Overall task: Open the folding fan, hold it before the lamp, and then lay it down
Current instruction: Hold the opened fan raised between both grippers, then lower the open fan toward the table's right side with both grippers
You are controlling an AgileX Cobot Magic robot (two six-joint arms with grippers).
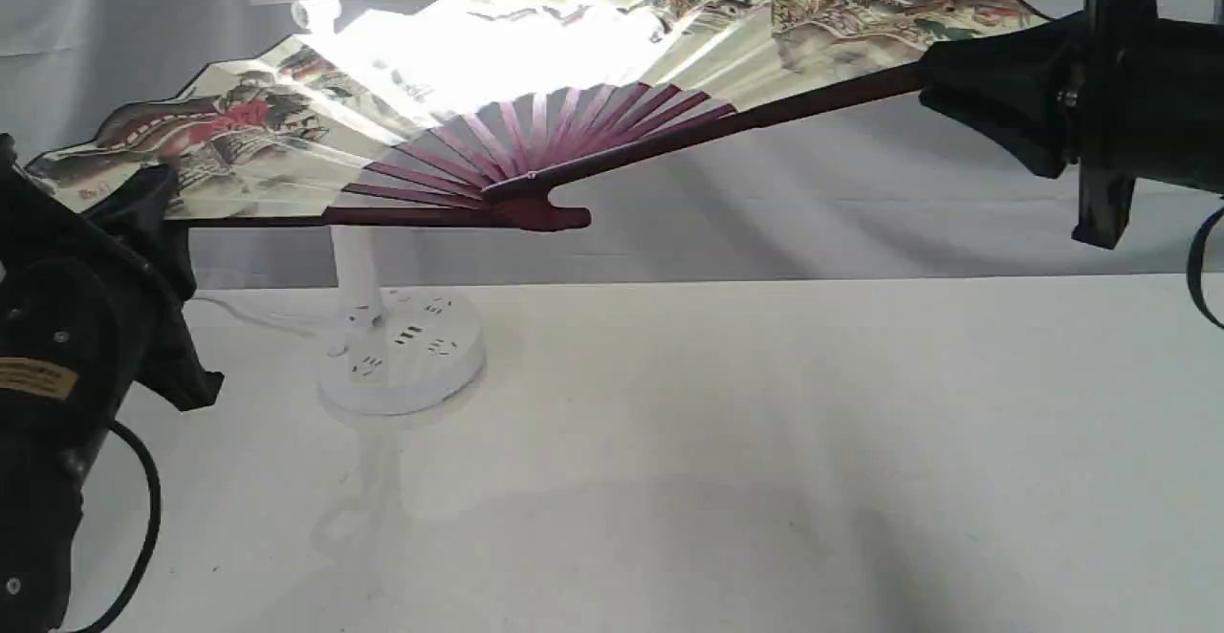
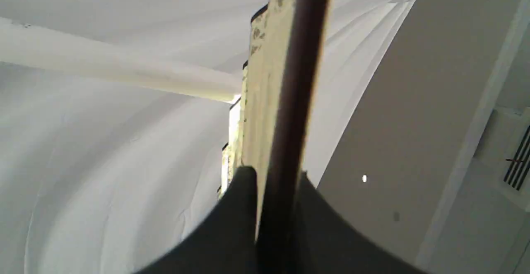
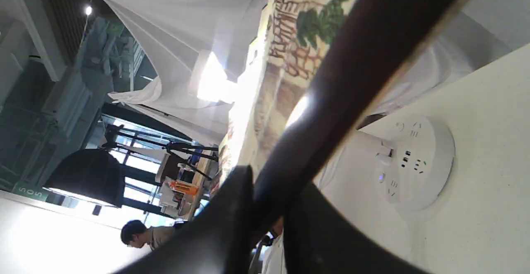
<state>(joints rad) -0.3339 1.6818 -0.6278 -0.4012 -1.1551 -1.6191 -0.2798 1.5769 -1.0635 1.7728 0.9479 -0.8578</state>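
You have the folding fan [image 1: 822,35] spread wide just in front of the lamp [image 1: 402,360], clear of the table [image 1: 765,470], the left end effector [image 2: 275,179] and right end effector [image 3: 275,183] each clamped on an outer guard so the lit head glows through the paper.

Matt paper fan [image 1: 813,31], smooth plastic lamp [image 1: 402,365]

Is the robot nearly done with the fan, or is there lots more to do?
Over halfway. Done: the folding fan is spread wide open. Happening: the left gripper and the right gripper each pinch an end rib, holding it up before the lit lamp, whose light glows through the paper. Left: laying it on the table.
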